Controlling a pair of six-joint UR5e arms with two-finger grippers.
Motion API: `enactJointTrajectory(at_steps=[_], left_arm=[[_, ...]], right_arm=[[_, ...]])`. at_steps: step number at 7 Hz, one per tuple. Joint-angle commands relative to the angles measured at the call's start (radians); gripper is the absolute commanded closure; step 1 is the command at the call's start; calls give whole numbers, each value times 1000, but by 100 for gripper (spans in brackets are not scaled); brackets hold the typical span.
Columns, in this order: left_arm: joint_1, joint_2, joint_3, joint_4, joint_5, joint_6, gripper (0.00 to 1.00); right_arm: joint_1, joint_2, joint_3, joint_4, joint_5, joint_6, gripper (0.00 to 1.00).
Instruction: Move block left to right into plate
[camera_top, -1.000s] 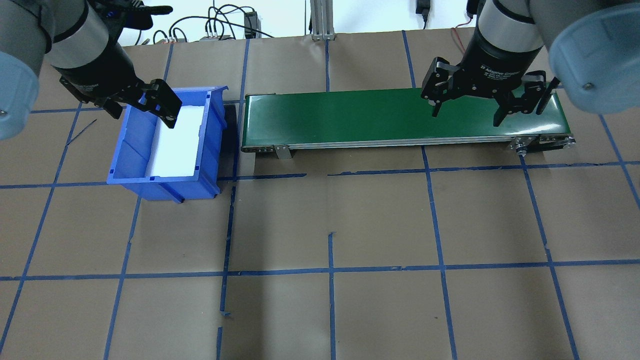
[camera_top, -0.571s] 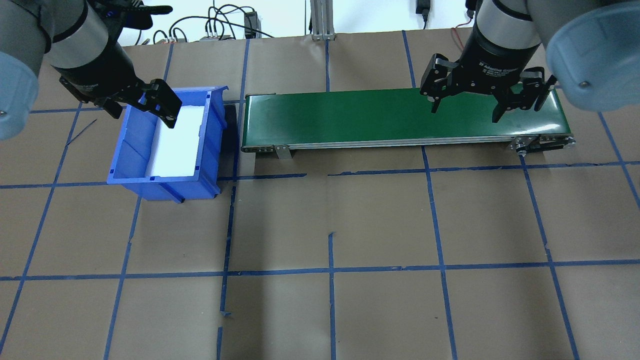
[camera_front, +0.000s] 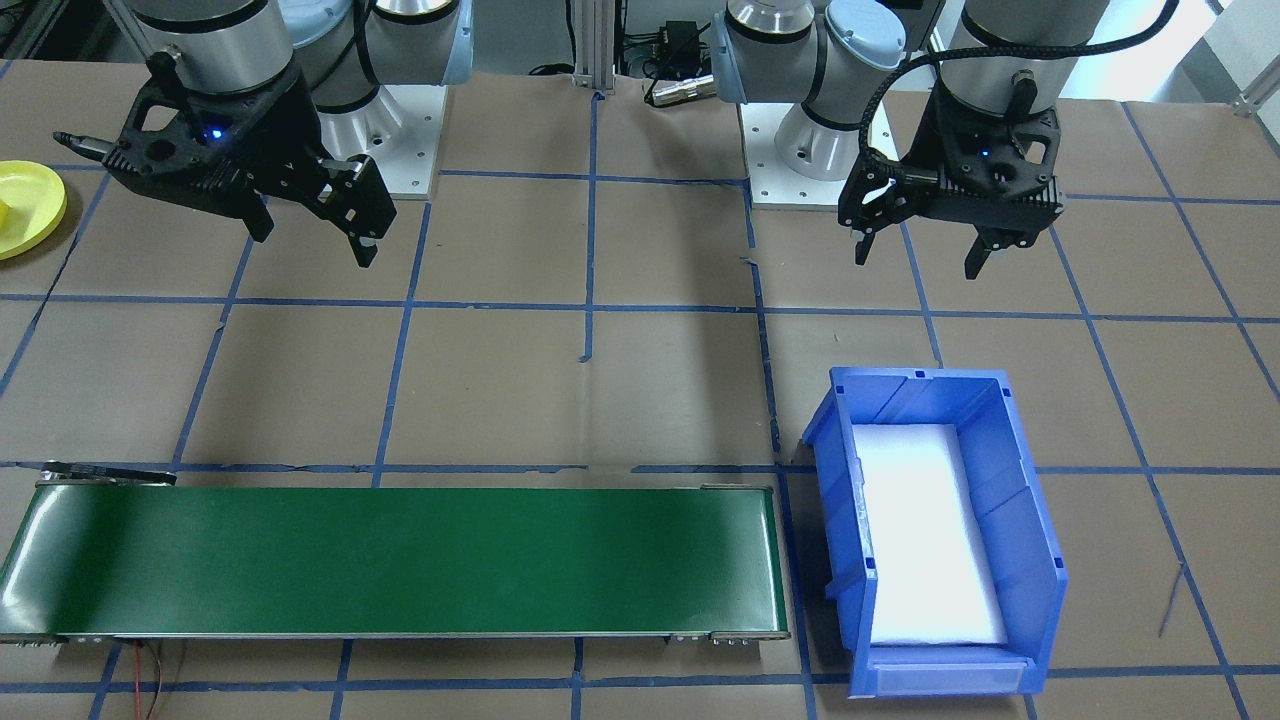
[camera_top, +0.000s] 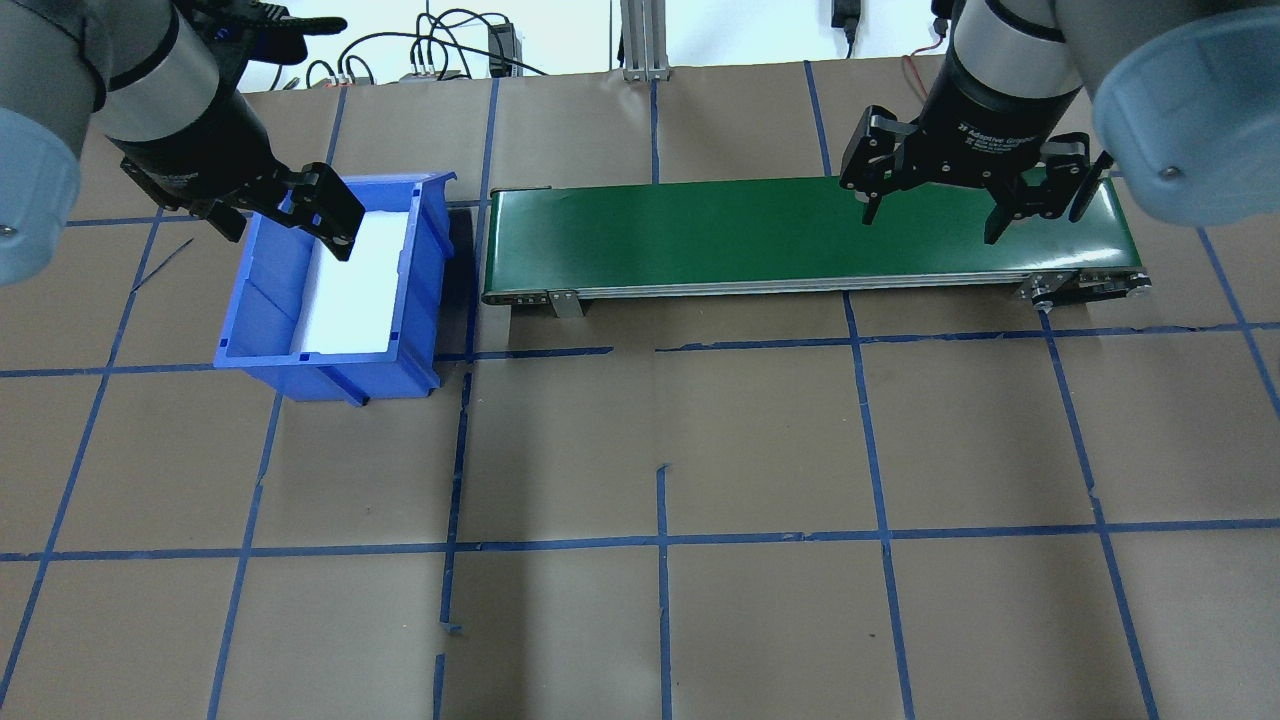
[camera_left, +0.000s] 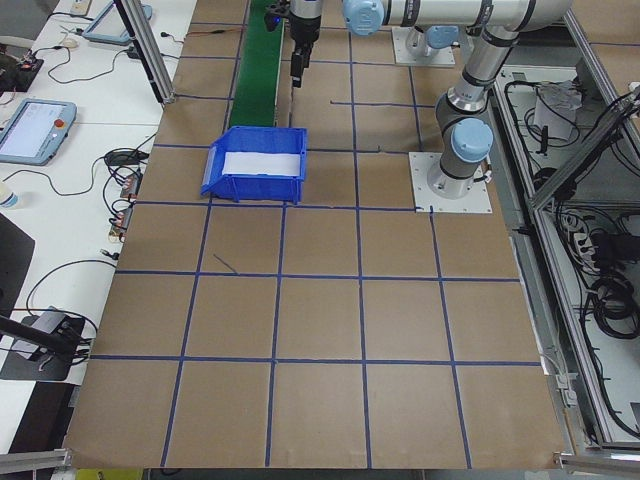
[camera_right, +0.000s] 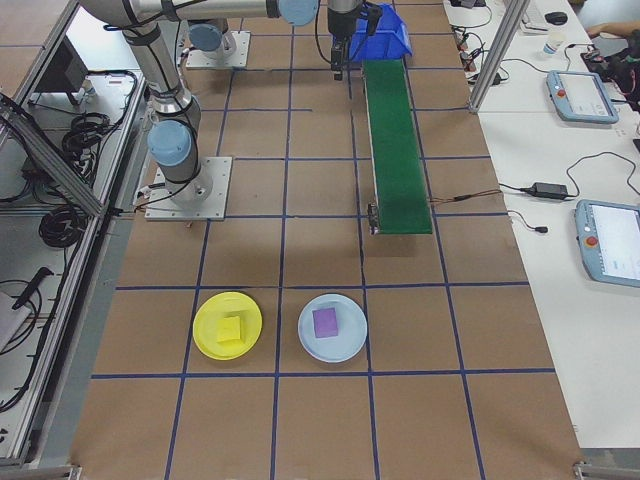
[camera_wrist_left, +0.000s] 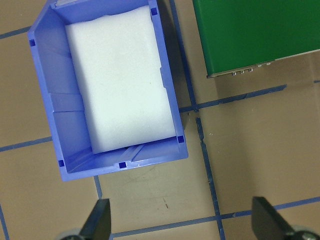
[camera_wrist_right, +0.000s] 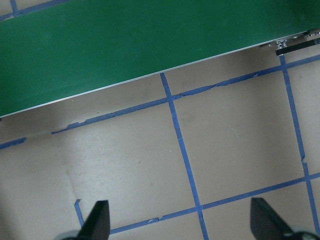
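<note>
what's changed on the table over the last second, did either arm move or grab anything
Only small shifts. The right gripper drifted slightly toward the far side, over the green conveyor, jaws open and empty. The left gripper barely moved above the blue bin, also open. Nothing was grabbed or released. Bin and conveyor stayed put.

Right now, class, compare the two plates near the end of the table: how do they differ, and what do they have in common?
The yellow plate is bright yellow; the pale blue plate is light blue. The yellow plate holds a yellow block, nearly matching its colour; the blue plate holds a purple block that stands out. The yellow plate lies nearer the robot's base side, the blue one nearer the green belt. Both are round, flat on the table, each carrying one block.
</note>
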Motion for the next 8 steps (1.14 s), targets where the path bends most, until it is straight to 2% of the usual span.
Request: enactJointTrajectory(at_steps=[1, 8], left_arm=[[-1, 3, -3, -2, 1, -1, 0], [-1, 4, -9, 0, -2, 0, 0]], right_arm=[[1, -2, 0, 0, -1, 1, 0], [1, -7, 1, 2, -15, 0, 0]])
